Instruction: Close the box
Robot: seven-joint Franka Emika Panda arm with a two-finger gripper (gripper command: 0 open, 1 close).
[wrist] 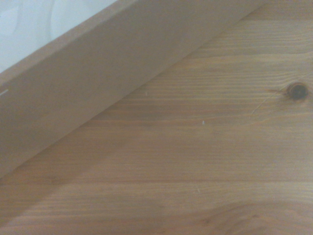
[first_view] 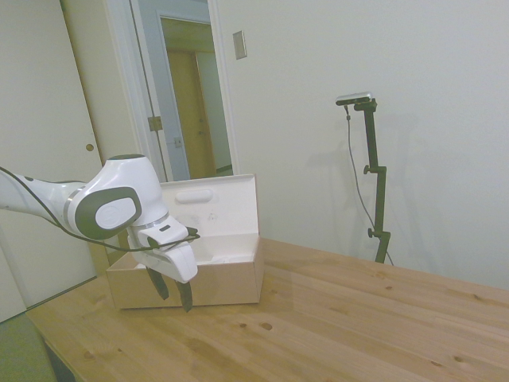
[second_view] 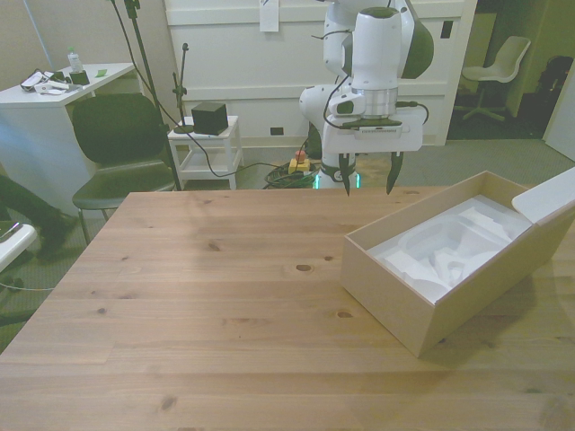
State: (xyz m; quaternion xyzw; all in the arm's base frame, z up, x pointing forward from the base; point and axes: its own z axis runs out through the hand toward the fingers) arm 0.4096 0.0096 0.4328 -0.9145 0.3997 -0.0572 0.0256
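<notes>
A: How did the jaws stand when we looked?

B: They were parted and held nothing. The gripper (second_view: 369,182) pointed down, hanging clear above the table (second_view: 216,296), with both fingers (first_view: 185,296) dark and bare in the side view.

A: And where did we find the box (second_view: 422,296)?

B: On the table at the front view's right, set at an angle. The gripper hung just beside its left corner, not touching it. In the wrist view we saw only a tan wall of the box (wrist: 98,78) running slantwise across bare wood, with a sliver of the white inside above it.

A: The lid (first_view: 213,208)?

B: It was open. From the side it stood nearly upright off the box's far long edge, white face toward us, with the oval slot near its top. In the front view only a corner of it (second_view: 550,196) showed at the right edge.

A: How did we judge it would handle?

B: Light, we thought, being thin cardboard with a white molded insert (second_view: 445,251) inside. The lid looked stiff enough to swing as one sheet on its fold, but a light box could slide on smooth wood.

A: So where to take it?

B: We would not pinch it. We judged it best to push the lid's outer face near its top edge, middle of its length, so it tipped over evenly.
</notes>
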